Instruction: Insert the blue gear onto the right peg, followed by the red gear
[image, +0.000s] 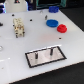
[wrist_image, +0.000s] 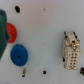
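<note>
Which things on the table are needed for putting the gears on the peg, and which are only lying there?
Needed for the job:
- blue gear
- red gear
- grey plate with its two pegs; the gears go on the right one

Only lying there:
- beige block-like object, standing apart from the gears
- small dark spots on the white table

I can read nothing here — no words, numbers, labels or brand marks on any object or on my surface (image: 15, 55); both views are too blurred for lettering.
</note>
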